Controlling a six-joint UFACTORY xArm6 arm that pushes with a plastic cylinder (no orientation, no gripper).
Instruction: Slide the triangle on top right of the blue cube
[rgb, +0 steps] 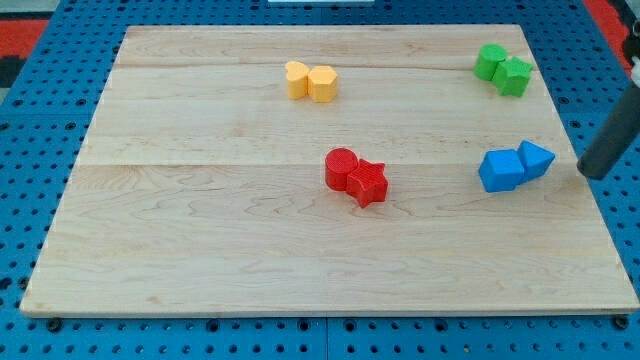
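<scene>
In the camera view, a pale wooden worktop (250, 250) lies on a blue perforated base (20, 150). The blue cube (500, 171) sits near the view's right edge, and the blue triangle (536, 159) touches its upper right side. My tip (592, 174) comes in from the view's right as a dark rod, ending just beside the triangle on its right, with a small gap between them. The end effector on this arm is a plain rod, so no jaws to be apart or together. Two red blocks (356, 177) touch each other near the middle. Two yellow blocks (311, 81) touch near the view's top. Two green blocks (503, 69) touch at the top right corner.
</scene>
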